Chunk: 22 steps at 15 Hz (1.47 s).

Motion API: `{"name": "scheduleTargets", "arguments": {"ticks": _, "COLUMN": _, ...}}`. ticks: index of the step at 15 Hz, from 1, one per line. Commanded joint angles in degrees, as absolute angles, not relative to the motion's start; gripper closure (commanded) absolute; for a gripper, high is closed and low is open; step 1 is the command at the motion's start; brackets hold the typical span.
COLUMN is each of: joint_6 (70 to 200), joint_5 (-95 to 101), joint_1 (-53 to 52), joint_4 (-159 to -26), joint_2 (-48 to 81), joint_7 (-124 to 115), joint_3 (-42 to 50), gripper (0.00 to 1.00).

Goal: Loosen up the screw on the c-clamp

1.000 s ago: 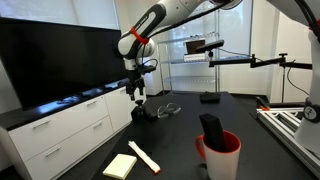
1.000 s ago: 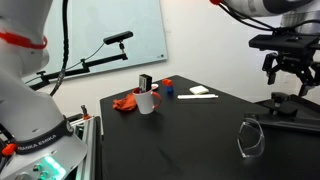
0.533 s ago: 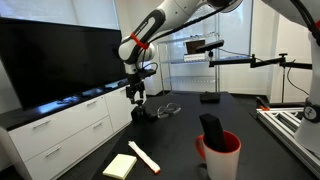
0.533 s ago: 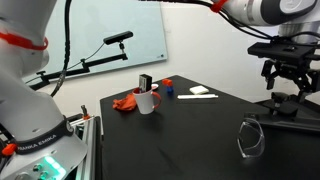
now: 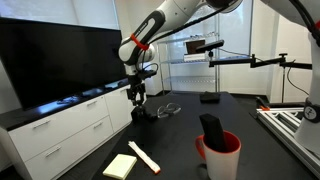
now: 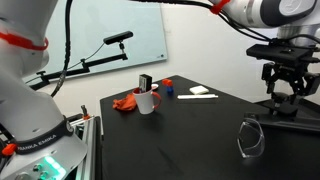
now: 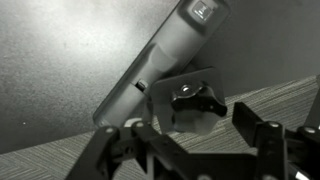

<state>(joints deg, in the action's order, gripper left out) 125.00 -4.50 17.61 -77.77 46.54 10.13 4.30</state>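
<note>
While jaws apart, c-clamp (image 7: 197, 99) just ahead, centred btwn them.

The c-clamp (image 5: 141, 114) is a small, blackish metal lump standing at the edge of the dark tabletop (image 5: 200, 128). In the wrist view its dark, winged screw knob (image 7: 197, 98) faces the camera, set against a pale grey plate.

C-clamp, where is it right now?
In an exterior view the c-clamp sits at the edge of the black table beside the white cabinet, just below the tool, with the clear safety glasses close by.
</note>
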Motion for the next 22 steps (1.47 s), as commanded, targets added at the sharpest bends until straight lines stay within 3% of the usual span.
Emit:
{"name": "scheduleTargets", "arguments": {"ticks": 1, "joint_6": 123.2, "joint_5": -3.9, "joint_1": 16.8, "joint_4": -76.7, "joint_2": 46.3, "joint_7": 7.9, "joint_3": 5.3, "gripper": 0.49}}
{"name": "scheduleTargets", "arguments": {"ticks": 4, "joint_6": 123.1, "joint_5": -3.8, "joint_1": 16.6, "joint_4": -76.7, "joint_2": 46.2, "joint_7": 7.4, "joint_3": 5.4, "gripper": 0.73}}
{"name": "scheduleTargets", "arguments": {"ticks": 5, "joint_6": 123.1, "joint_5": -3.7, "joint_1": 16.5, "joint_4": -76.7, "joint_2": 46.2, "joint_7": 7.2, "joint_3": 5.4, "gripper": 0.74}}
{"name": "scheduleTargets", "arguments": {"ticks": 22, "joint_6": 115.5, "joint_5": 1.0, "joint_1": 20.0, "joint_4": -68.3, "joint_2": 49.6, "joint_7": 36.2, "joint_3": 2.6, "gripper": 0.74}}
